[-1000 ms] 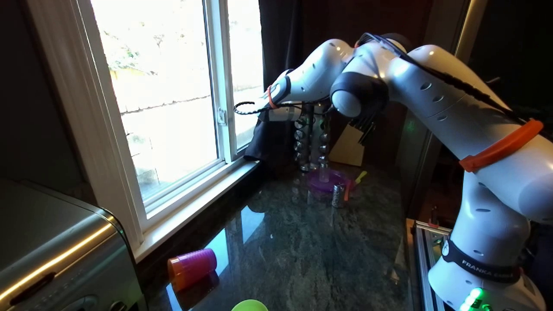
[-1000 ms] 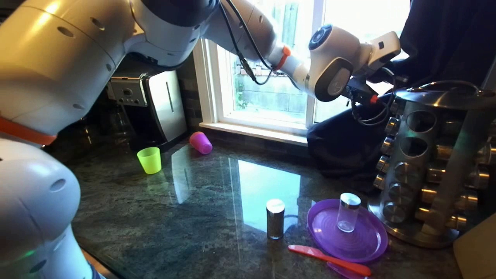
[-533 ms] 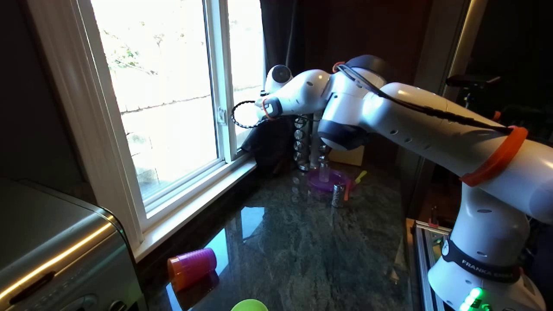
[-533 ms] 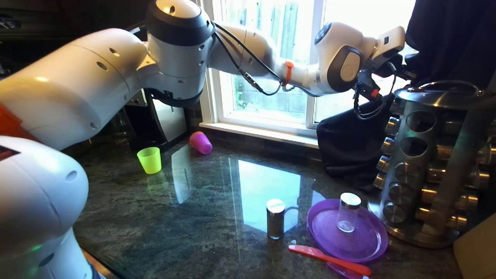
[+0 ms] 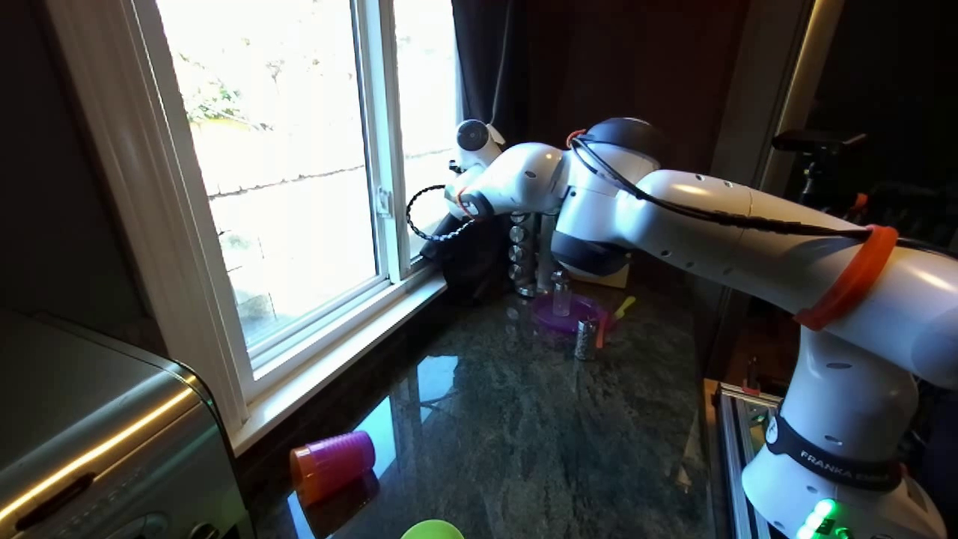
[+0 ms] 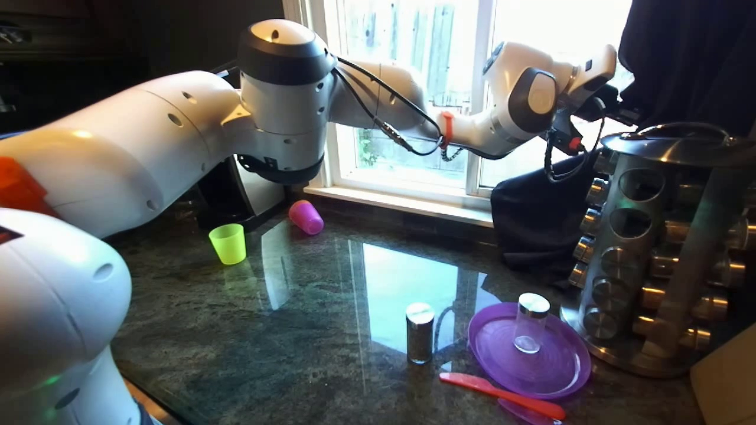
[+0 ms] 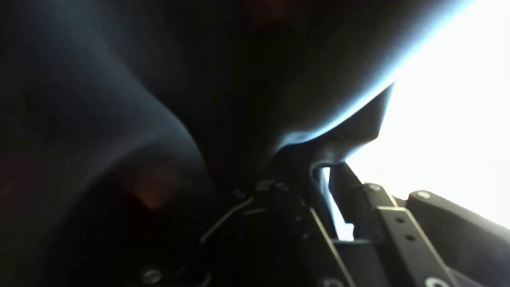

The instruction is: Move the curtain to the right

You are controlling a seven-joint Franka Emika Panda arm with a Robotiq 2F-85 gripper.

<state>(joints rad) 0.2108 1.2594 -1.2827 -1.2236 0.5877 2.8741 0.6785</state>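
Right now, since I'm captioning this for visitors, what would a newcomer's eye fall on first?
Probably the glaring window, with the white robot arm stretched in front of it toward the dark curtain at its side. Next, perhaps the purple plate on the dark counter, bearing a clear jar, and the tall steel spice rack standing close by.

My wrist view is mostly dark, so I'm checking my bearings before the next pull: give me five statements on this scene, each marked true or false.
1. The claw is raised above the counter, close to the curtain. True.
2. The curtain hides all the glass. False: much of the window is uncovered in both exterior views.
3. The lime cup and the pink cup rest on the counter. True.
4. The pink cup stands upright. False: it lies on its side.
5. The clear jar stands on the purple plate. True.
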